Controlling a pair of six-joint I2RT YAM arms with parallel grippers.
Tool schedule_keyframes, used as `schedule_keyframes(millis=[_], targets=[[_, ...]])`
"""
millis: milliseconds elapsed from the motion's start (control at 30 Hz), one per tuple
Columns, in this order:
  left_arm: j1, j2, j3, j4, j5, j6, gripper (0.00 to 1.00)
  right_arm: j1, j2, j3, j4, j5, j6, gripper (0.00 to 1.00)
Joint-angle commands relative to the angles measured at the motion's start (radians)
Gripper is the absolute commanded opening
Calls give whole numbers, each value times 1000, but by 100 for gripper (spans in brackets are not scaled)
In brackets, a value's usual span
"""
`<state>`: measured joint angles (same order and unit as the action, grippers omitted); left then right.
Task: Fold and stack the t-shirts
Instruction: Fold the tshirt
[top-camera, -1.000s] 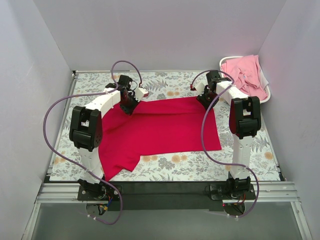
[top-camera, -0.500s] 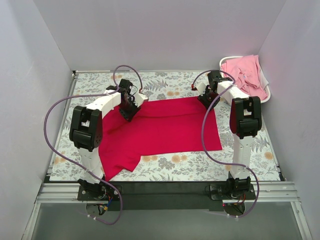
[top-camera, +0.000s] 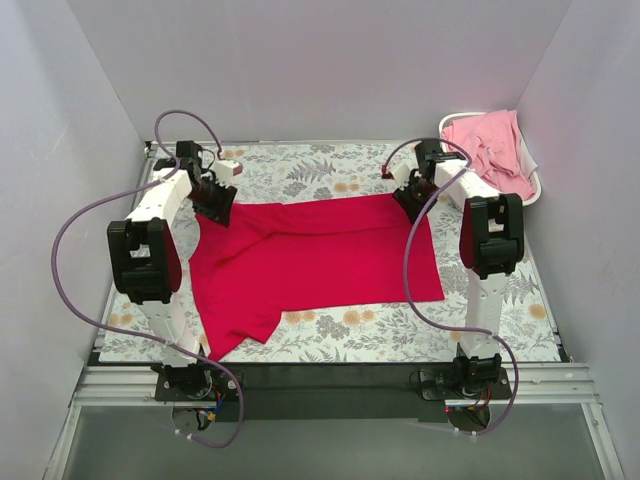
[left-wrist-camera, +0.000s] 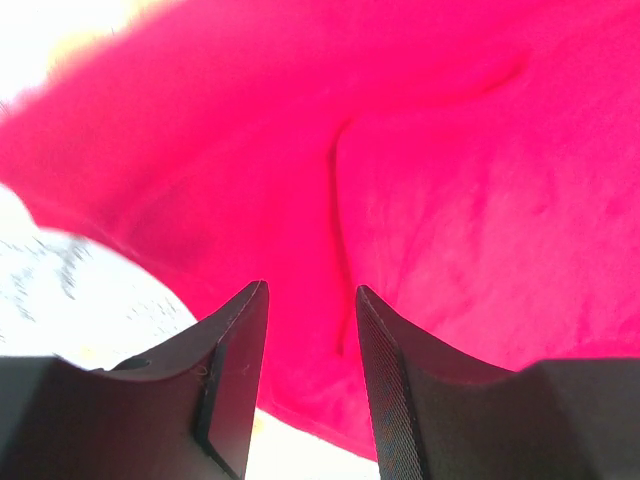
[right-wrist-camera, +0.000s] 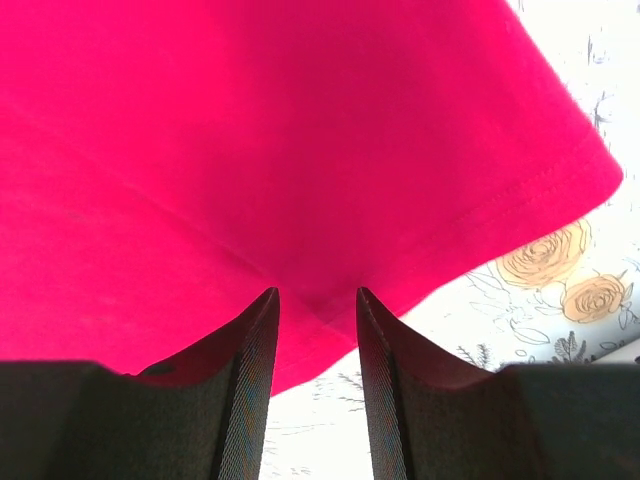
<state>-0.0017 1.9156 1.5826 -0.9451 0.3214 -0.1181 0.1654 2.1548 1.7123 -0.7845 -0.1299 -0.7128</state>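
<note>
The crimson red t-shirt (top-camera: 320, 255) lies spread on the floral table, with one sleeve hanging toward the near left. My left gripper (top-camera: 215, 205) is at its far left corner, and its jaws are opening above a crease of red cloth (left-wrist-camera: 420, 200) in the left wrist view (left-wrist-camera: 311, 290). My right gripper (top-camera: 408, 203) is at the far right corner, its jaws part open just over the red cloth near the hem (right-wrist-camera: 300, 150) in the right wrist view (right-wrist-camera: 317, 292). Pale pink t-shirts (top-camera: 490, 150) lie heaped at the far right.
The pink tees sit in a white laundry basket (top-camera: 535, 190) in the far right corner. Grey walls enclose the table on three sides. Purple cables loop above both arms. The floral tabletop (top-camera: 330, 175) shows beyond the shirt's far edge.
My left gripper has moved left and a little farther back, and the shirt's far left part has spread out with it. The right arm has not moved.
</note>
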Motion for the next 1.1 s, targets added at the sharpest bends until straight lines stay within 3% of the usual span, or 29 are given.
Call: schedule_keyframes(millis=[0,167,300,433,533,567,633,700,1067], targets=[[31,-94,-76,-40,50,-23,40,39,-99,87,-45,-103,50,44],[66,-177,-217,-24,76,-60,44,155,-96,219,-47,-293,177,49],[83,-269,-315,9,82,-77,46,259,8,447,-21,-425,327,53],[89,-317,-381,42,119,-95,47,379,108,552,124,-493,455,58],[92,-345,-429,86,137,-112,47,451,123,471,243,-511,522,63],[94,-351,-437,104,140,-117,47,460,120,439,366,-514,551,69],[98,-368,-460,124,157,-132,47,480,131,396,474,-528,634,72],[111,-378,-476,144,176,-141,47,490,177,401,576,-537,680,72],[152,-354,-490,174,211,-181,46,559,341,448,775,-471,797,66]])
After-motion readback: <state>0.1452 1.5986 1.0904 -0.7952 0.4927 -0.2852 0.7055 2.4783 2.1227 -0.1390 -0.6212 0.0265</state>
